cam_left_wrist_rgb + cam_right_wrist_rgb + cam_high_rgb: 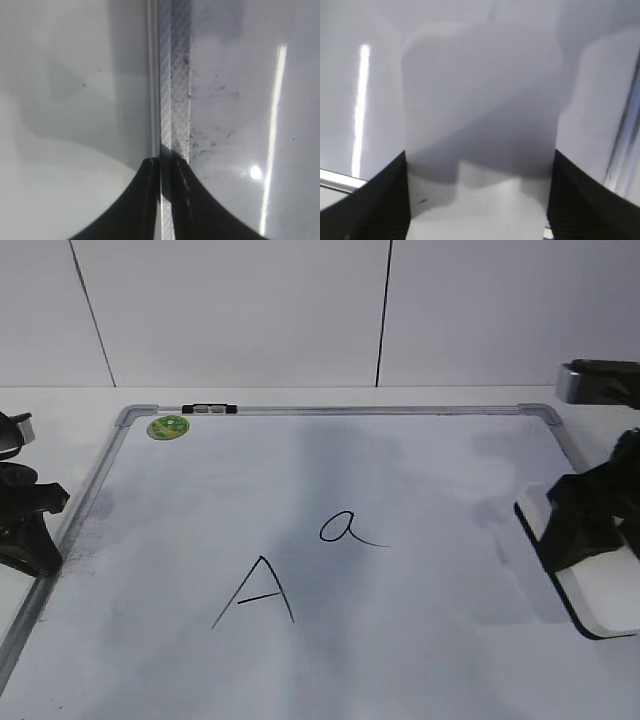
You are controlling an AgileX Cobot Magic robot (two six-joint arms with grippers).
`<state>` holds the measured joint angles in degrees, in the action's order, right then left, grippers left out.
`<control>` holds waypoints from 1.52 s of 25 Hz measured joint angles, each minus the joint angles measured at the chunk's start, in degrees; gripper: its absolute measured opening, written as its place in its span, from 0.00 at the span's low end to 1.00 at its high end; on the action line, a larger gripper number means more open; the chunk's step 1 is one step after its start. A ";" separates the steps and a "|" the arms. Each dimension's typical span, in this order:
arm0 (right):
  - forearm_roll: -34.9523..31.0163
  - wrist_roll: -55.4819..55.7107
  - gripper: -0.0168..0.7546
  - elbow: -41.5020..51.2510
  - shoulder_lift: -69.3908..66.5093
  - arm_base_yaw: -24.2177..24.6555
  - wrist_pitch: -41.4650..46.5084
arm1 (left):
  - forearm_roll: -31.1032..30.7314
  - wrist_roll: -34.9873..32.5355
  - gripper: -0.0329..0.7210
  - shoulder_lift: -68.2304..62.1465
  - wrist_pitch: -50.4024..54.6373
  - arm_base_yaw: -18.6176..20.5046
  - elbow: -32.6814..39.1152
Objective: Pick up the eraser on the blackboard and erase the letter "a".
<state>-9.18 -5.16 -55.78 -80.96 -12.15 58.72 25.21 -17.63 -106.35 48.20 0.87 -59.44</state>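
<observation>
A: Where is the eraser [578, 565]?

B: At the right edge of the bench, over the right side of the blackboard [420, 660]. The right gripper [590, 520] is clamped on it, one black finger on each long side. In the right wrist view the eraser [480, 140] fills the gap between the two fingers [365, 205], its white top facing the camera with a small grey mark near the bottom left.

A: Is it resting on the board?

B: Its black underside is well above the surface.

A: And the letters?

B: The "a" [345, 528] sits near the middle of the board, its tail trailing right, well to the left of the eraser. The capital "A" [257, 592] is just below and left of it, toward the near edge. Both are whole.

A: The left gripper?

B: It [25, 525] is at the left edge of the bench, beside the board's frame. From the left wrist view its fingers [180, 210] are drawn together, directly over the frame strip [175, 90], holding nothing.

A: Anything else on the board?

B: A green magnet [168, 427] in the far left corner, and a clip [209, 409] on the far edge next to it. Grey smudges mark the left and right sides.
</observation>
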 joint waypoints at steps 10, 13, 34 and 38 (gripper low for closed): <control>0.99 0.00 0.75 -12.25 -16.40 -7.56 -0.95 | 0.00 0.00 0.12 0.00 0.04 0.00 0.00; 2.36 0.00 0.75 -17.23 -20.55 -8.74 -0.55 | 0.00 0.00 0.12 0.00 0.04 0.00 0.00; 9.18 -0.13 0.75 -39.36 -41.21 -16.91 3.59 | 0.00 0.00 0.12 0.00 0.13 0.00 0.00; 8.71 -0.02 0.75 -39.64 -41.58 -17.15 3.82 | 0.00 0.00 0.12 0.00 0.13 0.00 0.00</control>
<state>-0.47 -5.17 -95.42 -122.53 -29.30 62.54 25.21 -17.63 -106.35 48.33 0.87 -59.44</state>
